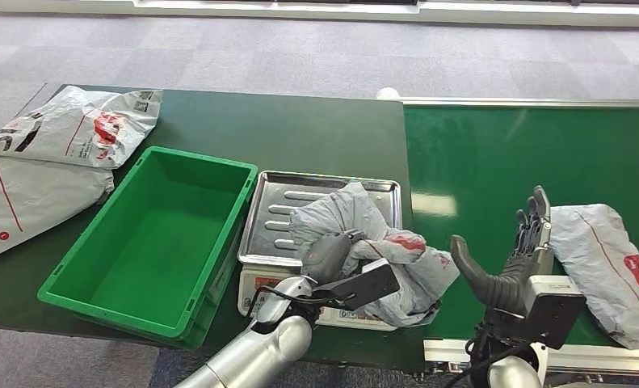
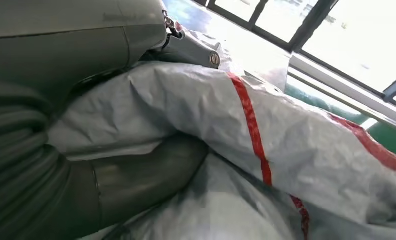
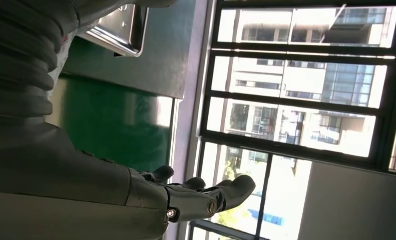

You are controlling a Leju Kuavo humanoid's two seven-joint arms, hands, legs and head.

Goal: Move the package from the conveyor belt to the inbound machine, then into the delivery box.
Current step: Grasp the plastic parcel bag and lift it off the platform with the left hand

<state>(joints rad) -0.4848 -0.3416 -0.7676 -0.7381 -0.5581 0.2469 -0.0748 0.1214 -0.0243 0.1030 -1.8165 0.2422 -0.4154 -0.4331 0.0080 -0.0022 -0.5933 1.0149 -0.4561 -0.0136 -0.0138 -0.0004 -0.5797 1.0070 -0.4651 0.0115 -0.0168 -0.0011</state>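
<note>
Nearest, at the worktop's front edge: left hand with fingers clenched around the package, a crumpled grey bag with red print, lying over the front right corner of the inbound machine tray. Seems light, soft and slippery, so probably best gripped by a gathered fold, not the flat film. Beside it, over the conveyor belt near edge: right hand, fingers released, spread, holding nothing. Just beyond it, a second bag on the belt. Left of the machine: the green delivery box. Far left corner: more bags
</note>
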